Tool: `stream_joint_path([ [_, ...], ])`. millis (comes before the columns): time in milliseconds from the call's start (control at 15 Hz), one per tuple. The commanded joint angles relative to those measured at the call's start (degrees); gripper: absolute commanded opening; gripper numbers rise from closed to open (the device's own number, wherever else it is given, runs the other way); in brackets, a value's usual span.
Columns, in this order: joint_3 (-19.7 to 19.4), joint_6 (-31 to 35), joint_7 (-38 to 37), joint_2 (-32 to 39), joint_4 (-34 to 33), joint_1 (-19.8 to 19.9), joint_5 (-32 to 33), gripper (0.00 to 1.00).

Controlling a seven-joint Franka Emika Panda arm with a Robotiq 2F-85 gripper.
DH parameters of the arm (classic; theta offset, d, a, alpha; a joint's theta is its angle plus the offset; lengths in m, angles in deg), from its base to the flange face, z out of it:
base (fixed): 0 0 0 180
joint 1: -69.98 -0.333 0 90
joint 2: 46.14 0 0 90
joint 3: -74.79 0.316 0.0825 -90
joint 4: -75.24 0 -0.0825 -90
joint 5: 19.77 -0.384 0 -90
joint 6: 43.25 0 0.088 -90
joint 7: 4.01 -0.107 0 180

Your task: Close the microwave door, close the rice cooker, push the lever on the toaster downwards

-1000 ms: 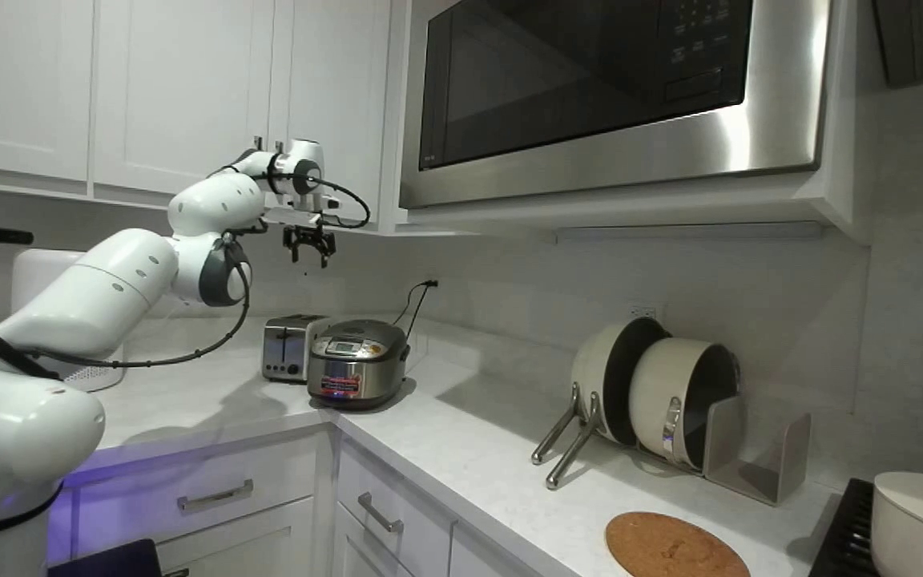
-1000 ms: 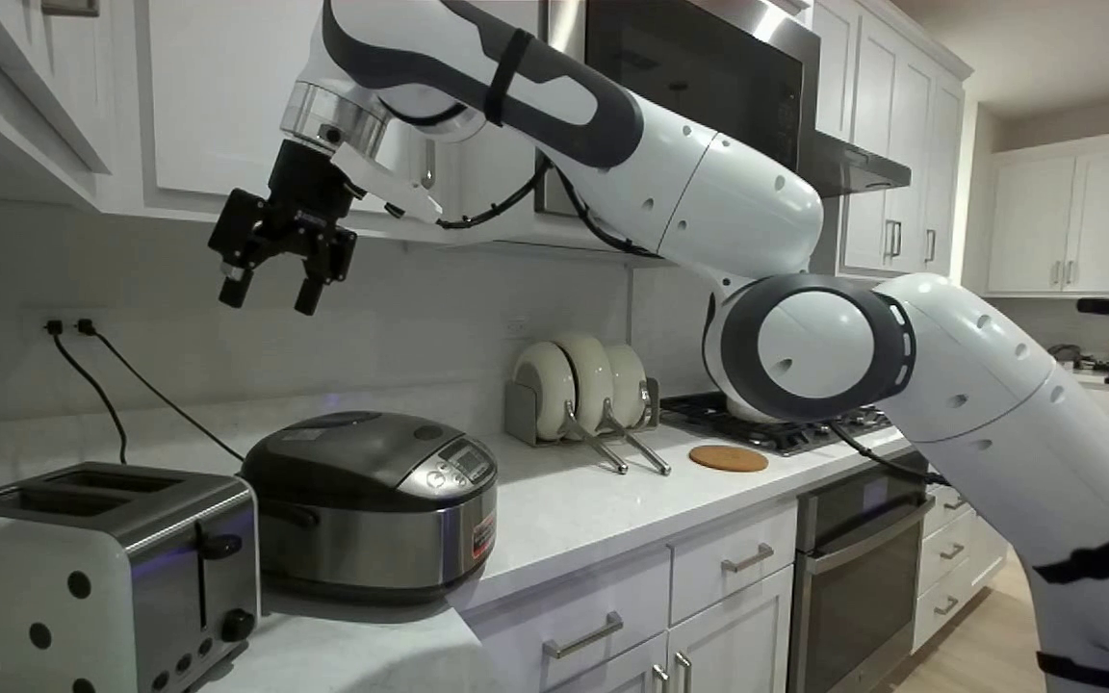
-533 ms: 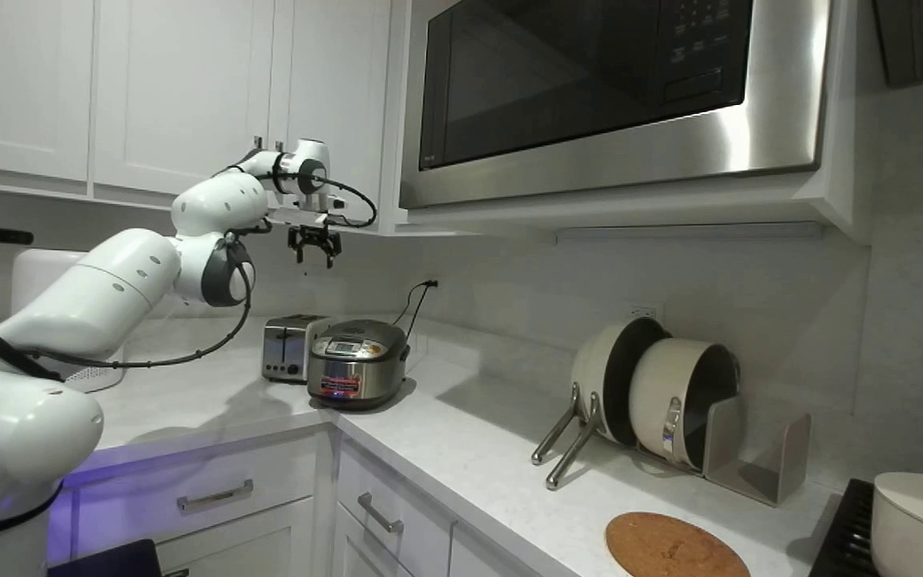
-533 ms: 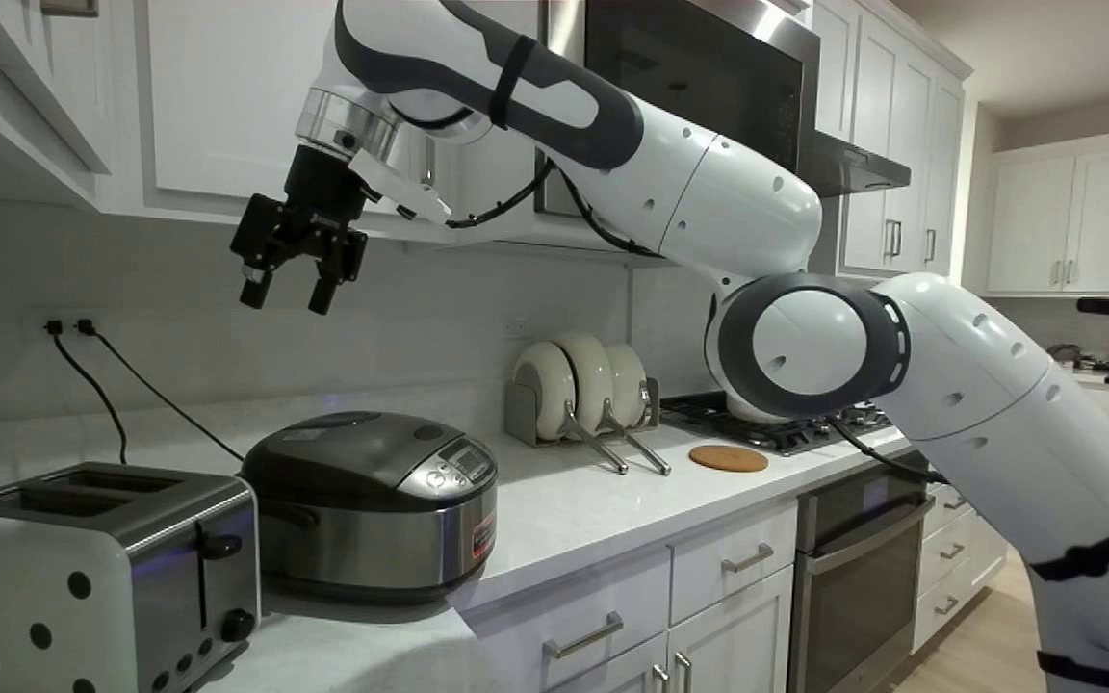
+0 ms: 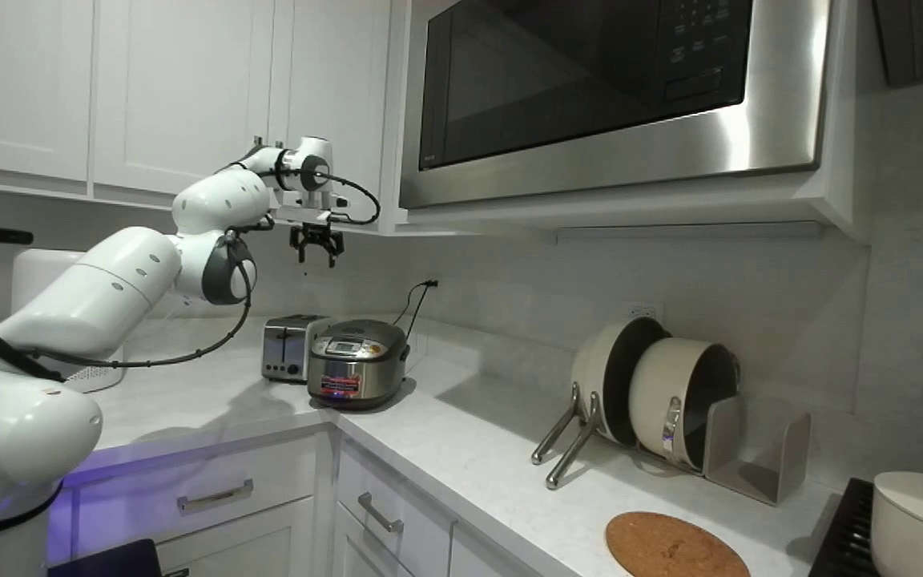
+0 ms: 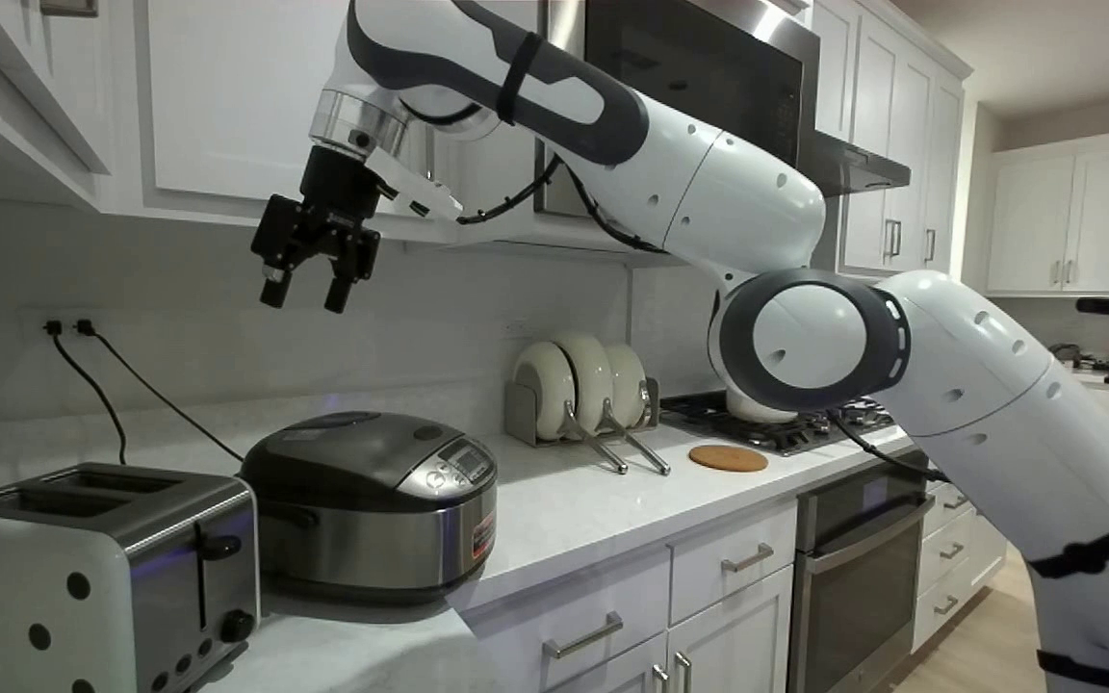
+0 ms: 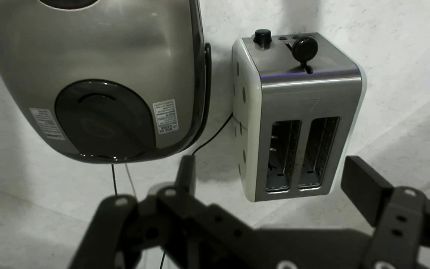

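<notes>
Hanging above worktop (image 6: pixel 554 496): end effector (image 6: pixel 306 295), fingers (image 6: pixel 338 294) spread apart. Standing thereon: rice cooker (image 6: pixel 372 525), lid (image 6: pixel 343 450) down, just beside spotted toaster (image 6: pixel 112 582), lever (image 6: pixel 220 547) raised. Also: microwave door (image 5: pixel 542 88), closed.

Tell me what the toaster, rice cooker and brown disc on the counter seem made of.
Toaster: likely brushed stainless steel, from its grey sheen; the white dotted side could be painted metal or plastic.
Rice cooker: probably satin steel below, by its soft grey reflections; the darker lid could be coated metal or plastic.
Brown disc: likely cork, by its matte, mottled face.
</notes>
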Motion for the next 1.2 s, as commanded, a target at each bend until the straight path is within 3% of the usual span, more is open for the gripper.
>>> stream_joint_path([
  [0, -1.04, 0.53, 0.22, -0.61, 1.43, -0.34, 0.66, 1.00],
  [467, -0.37, -3.48, 5.52, -5.64, 1.08, 3.07, -0.19, 1.00],
  [1133, 1.14, -14.88, 21.93, -16.79, 1.23, 8.48, -0.43, 1.00],
])
